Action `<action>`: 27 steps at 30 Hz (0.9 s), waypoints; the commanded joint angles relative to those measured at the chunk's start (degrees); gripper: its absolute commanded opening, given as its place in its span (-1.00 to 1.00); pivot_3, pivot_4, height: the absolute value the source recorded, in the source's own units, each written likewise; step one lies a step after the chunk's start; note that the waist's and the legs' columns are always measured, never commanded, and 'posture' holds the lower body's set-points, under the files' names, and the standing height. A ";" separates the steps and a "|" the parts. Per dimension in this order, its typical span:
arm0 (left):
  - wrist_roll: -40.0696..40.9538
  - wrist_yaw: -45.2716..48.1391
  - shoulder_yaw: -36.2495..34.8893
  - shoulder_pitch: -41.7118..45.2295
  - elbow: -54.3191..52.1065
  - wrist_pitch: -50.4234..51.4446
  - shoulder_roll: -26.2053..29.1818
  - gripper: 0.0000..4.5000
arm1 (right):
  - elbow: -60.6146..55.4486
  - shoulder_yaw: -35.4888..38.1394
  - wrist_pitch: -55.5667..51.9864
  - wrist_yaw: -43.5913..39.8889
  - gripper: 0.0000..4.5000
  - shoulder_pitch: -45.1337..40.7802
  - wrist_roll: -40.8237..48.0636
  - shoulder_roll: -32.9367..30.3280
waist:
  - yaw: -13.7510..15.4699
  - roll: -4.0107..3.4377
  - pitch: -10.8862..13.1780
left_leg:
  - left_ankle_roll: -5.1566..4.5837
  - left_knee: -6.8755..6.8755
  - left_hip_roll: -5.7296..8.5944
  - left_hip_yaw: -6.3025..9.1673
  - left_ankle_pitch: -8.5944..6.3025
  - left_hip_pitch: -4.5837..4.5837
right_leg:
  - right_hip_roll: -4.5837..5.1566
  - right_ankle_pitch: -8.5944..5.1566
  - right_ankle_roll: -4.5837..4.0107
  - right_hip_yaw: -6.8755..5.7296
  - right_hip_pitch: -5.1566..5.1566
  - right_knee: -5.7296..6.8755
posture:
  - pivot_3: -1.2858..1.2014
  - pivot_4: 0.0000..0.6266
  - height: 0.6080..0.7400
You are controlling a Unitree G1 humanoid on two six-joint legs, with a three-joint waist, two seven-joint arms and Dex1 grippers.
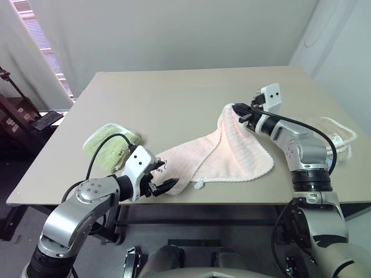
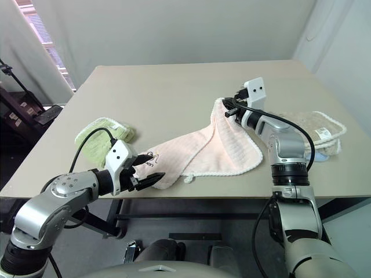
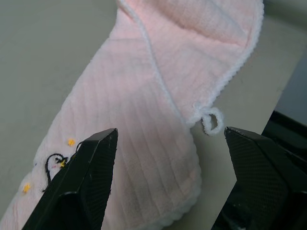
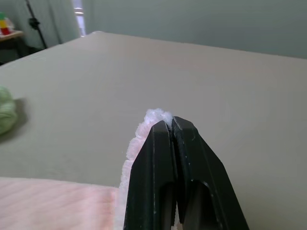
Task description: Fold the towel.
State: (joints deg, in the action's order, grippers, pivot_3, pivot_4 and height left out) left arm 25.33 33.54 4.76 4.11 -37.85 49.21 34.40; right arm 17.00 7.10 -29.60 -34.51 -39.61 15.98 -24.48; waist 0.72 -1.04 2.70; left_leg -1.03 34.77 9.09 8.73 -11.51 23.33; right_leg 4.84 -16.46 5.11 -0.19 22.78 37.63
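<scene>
Seen from the head camera, a beige table (image 1: 174, 98) stands against a pale wall, with dark equipment on the floor off its left side. The pale pink towel (image 1: 223, 153) lies stretched across the near middle of the table, one corner raised off the surface. The right gripper (image 1: 239, 114) has its two black fingers pressed shut on that raised corner, so the cloth hangs from it in a drape down to the table. The left gripper (image 1: 161, 184) sits at the towel's near left end by the table edge, its fingers spread apart with nothing between them. A folded green cloth (image 1: 110, 145) rests just left of the towel, apart from it. A beige towel with white trim (image 2: 316, 130) lies at the right side of the table, behind the right arm. In the left wrist view, the two wide-spread fingers (image 3: 86, 177) frame the pink cloth, its white scalloped edge, a small white loop (image 3: 211, 120), and a dark embroidered mark (image 3: 55, 163) with tiny yellow flecks; no letters can be made out. In the right wrist view, the closed fingertips (image 4: 170, 132) pinch a tuft of white trim, with bare table beyond.
</scene>
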 commanded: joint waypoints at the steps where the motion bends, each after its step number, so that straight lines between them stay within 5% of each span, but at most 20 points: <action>1: -1.33 0.52 1.40 -0.58 -0.14 -2.54 0.89 0.67 | -1.72 0.13 1.82 -0.47 -0.99 -1.36 -0.18 -1.23 | -0.15 0.02 0.01 | -0.01 -0.01 -0.01 -0.08 0.00 0.00 | -0.02 0.00 0.00 0.08 0.02 0.00 | 0.03 -1.00 0.95; 7: -1.95 1.70 1.41 -0.66 0.99 -4.24 2.38 0.67 | -0.13 0.75 2.44 1.55 -0.99 -1.48 -1.14 -1.42 | -1.98 -0.08 0.07 | -0.19 0.31 0.68 1.22 0.15 0.11 | 0.91 -0.54 -0.37 -1.72 -0.87 -0.03 | 0.03 -1.00 0.95; 10: -2.96 1.59 2.20 -0.25 1.71 -5.33 2.55 0.67 | -0.03 1.86 2.25 3.26 -0.99 -1.66 -0.73 -1.09 | -1.64 -0.16 0.14 | -0.05 0.09 2.62 4.14 0.26 -0.10 | 0.73 -1.08 0.21 -1.85 -1.15 0.06 | 0.03 -1.00 0.95; 17: -9.46 1.63 8.41 -0.46 5.43 -10.52 3.12 0.67 | -0.08 0.33 1.11 3.48 -0.99 -1.54 -1.62 -2.10 | -0.24 -0.20 0.10 | 0.02 -0.21 2.06 2.98 0.42 0.01 | 0.62 -1.15 0.03 -0.56 -0.07 0.69 | 0.03 -1.00 0.95; 27: -12.38 3.54 10.32 -1.95 8.89 -15.04 2.61 0.67 | -0.70 -0.54 -0.47 3.70 -0.99 -1.26 -2.73 -2.20 | 0.02 -0.17 0.11 | -0.12 -0.31 2.04 2.17 0.36 -0.09 | 0.61 -1.10 0.06 0.15 0.06 0.67 | 0.03 -1.00 0.95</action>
State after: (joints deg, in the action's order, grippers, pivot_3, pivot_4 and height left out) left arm 13.61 36.54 15.06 2.20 -27.81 35.50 36.50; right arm 17.78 6.45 -30.31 -31.06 -39.64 13.18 -26.23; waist 0.74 -1.21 2.81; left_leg -1.15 34.46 11.13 10.90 -11.15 23.24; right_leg 5.45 -17.55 5.16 -0.04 22.85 38.31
